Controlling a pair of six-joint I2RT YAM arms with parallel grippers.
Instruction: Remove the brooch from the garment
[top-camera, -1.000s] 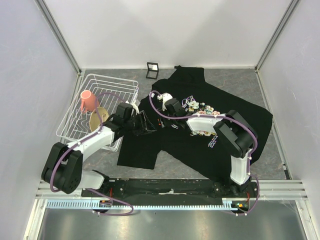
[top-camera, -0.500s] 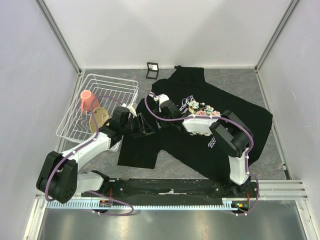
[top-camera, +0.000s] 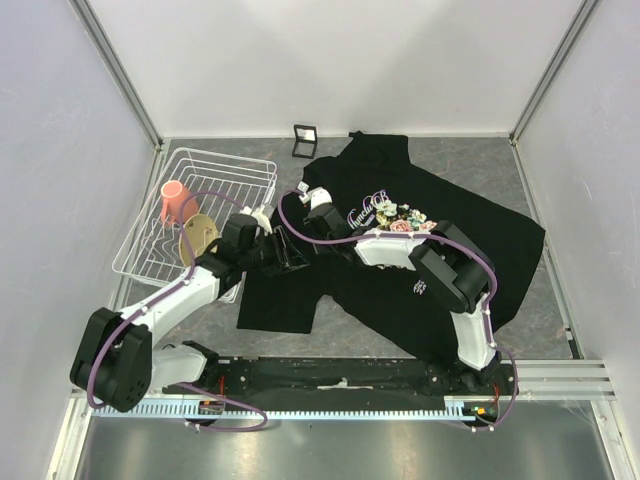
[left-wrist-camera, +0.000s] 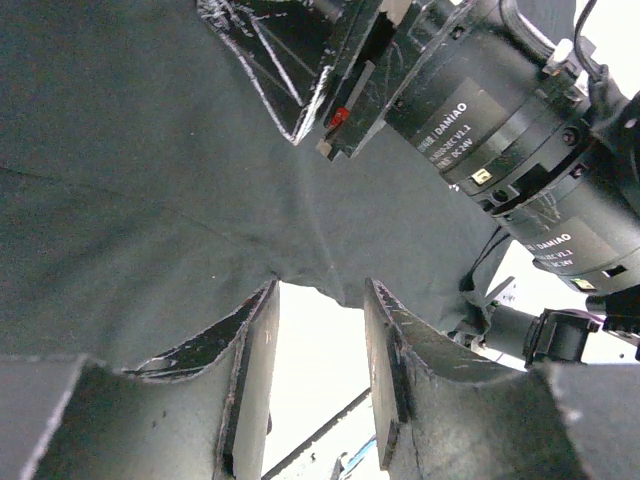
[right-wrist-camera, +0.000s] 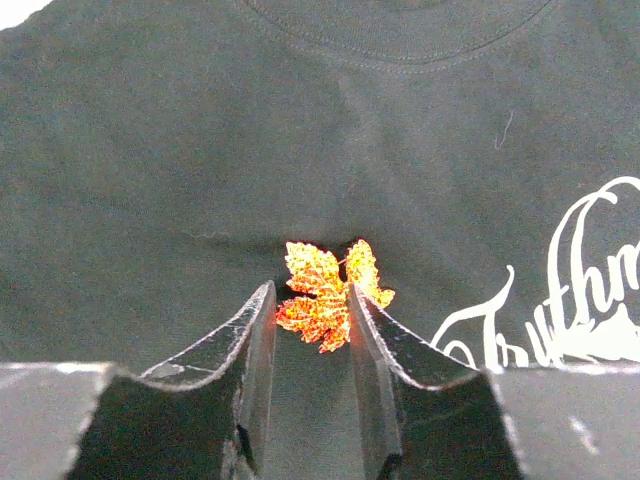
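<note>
Grey tabletop (top-camera: 480, 160) is seen carrying the black garment (top-camera: 470, 230), spread right of centre in the top view. At lower centre of the right wrist view the brooch (right-wrist-camera: 322, 300) is found below the neckline, closely flanked by the jaws of the right gripper (right-wrist-camera: 310, 292); a firm pinch cannot be confirmed. The jaws of the left gripper (left-wrist-camera: 320, 287) are held apart, the garment's edge lying at their tips.
</note>
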